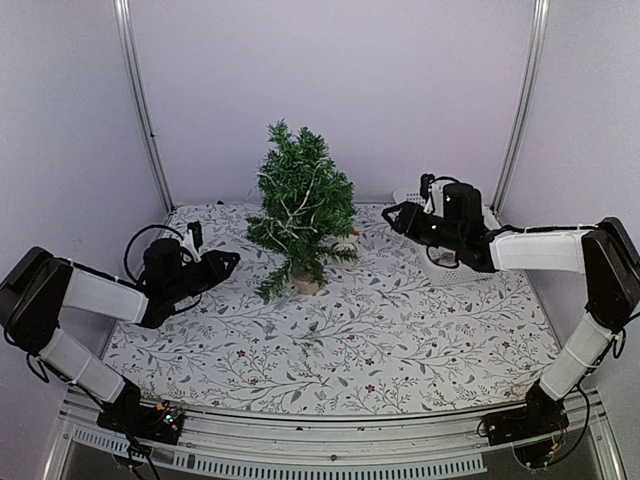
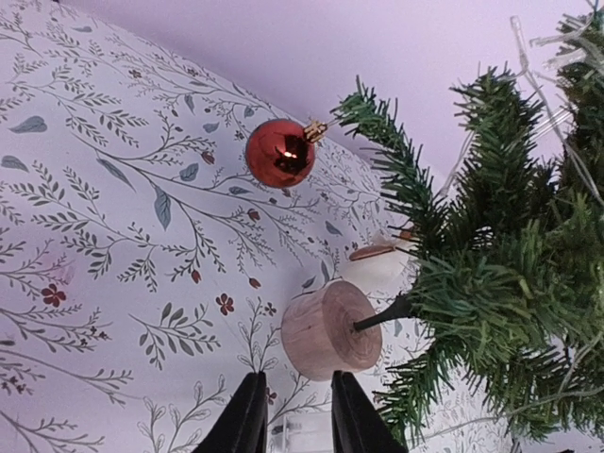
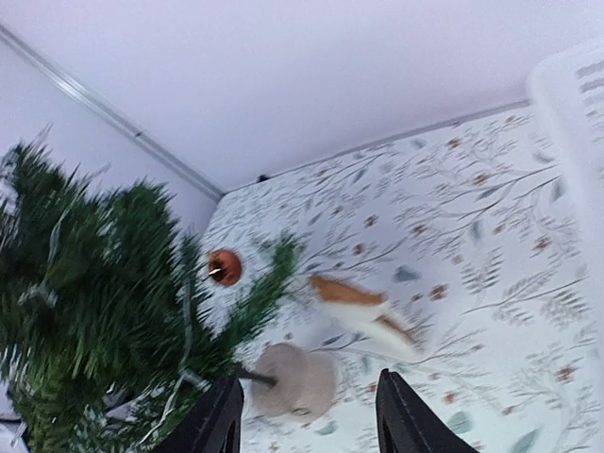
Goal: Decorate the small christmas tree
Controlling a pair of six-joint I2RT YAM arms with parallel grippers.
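Note:
The small christmas tree [image 1: 300, 205] stands mid-table on its pale wooden stump [image 1: 307, 283], with a clear light string wound through its branches. My left gripper [image 1: 228, 262] hovers left of the stump, jaws a little apart and empty; in the left wrist view the gripper [image 2: 297, 420] is just short of the stump [image 2: 330, 330]. My right gripper [image 1: 390, 215] is right of the tree, half open and empty [image 3: 307, 420]. A red ball [image 2: 280, 152] sits at a low branch tip; I cannot tell whether it hangs or lies. A white-and-brown ornament [image 3: 363, 311] lies beside the stump [image 3: 293, 377].
A white basket [image 1: 452, 268] stands at the back right under the right arm, and its edge shows in the right wrist view [image 3: 576, 104]. The floral tablecloth [image 1: 340, 350] covers the table. Purple walls and metal posts enclose the back and sides.

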